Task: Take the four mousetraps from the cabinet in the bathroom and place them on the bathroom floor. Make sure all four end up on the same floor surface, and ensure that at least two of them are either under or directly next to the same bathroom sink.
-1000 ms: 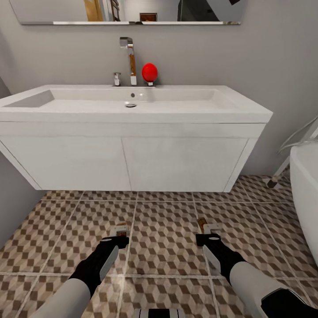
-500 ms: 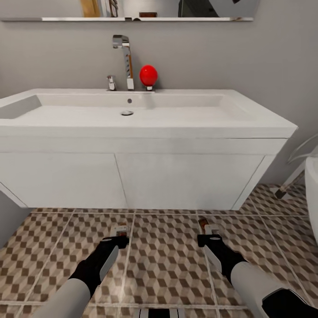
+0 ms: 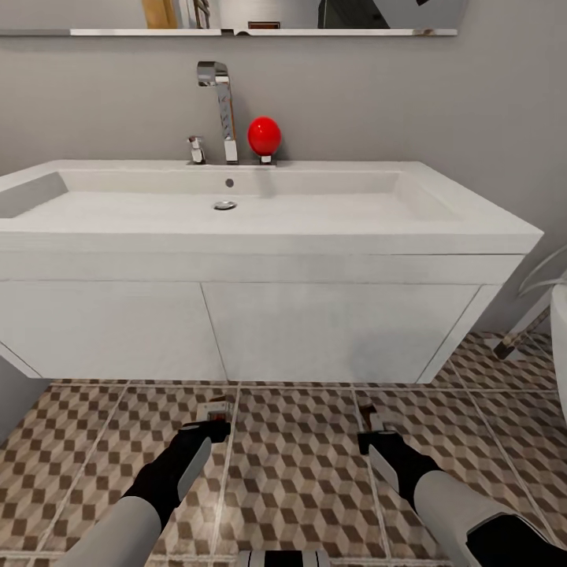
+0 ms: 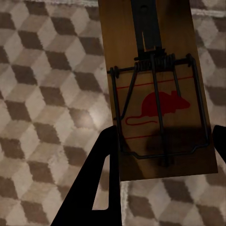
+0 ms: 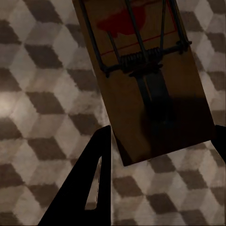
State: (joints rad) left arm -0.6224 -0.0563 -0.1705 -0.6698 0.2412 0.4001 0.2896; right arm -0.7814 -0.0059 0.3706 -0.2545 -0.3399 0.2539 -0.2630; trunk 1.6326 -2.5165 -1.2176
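Mousetraps [image 4: 157, 89] in jaws before sink [image 3: 260, 220]

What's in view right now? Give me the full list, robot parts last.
sink: 1, white shallow basin on a white drawer unit, against the grey wall.
tap: 1, chrome, at the basin's back edge.
red ball-shaped object: 1, red, beside the tap.
mirror: 1, above the sink, lower edge in view.
bathtub: 1, white, at the head view's right edge.
bathroom floor: brown, beige and white cube-pattern tiles.
mousetraps: 2, brown wood with a red mouse print, one in the left gripper, one in the right.
left gripper: holds a trap above the floor.
right gripper: holds a trap above the floor.
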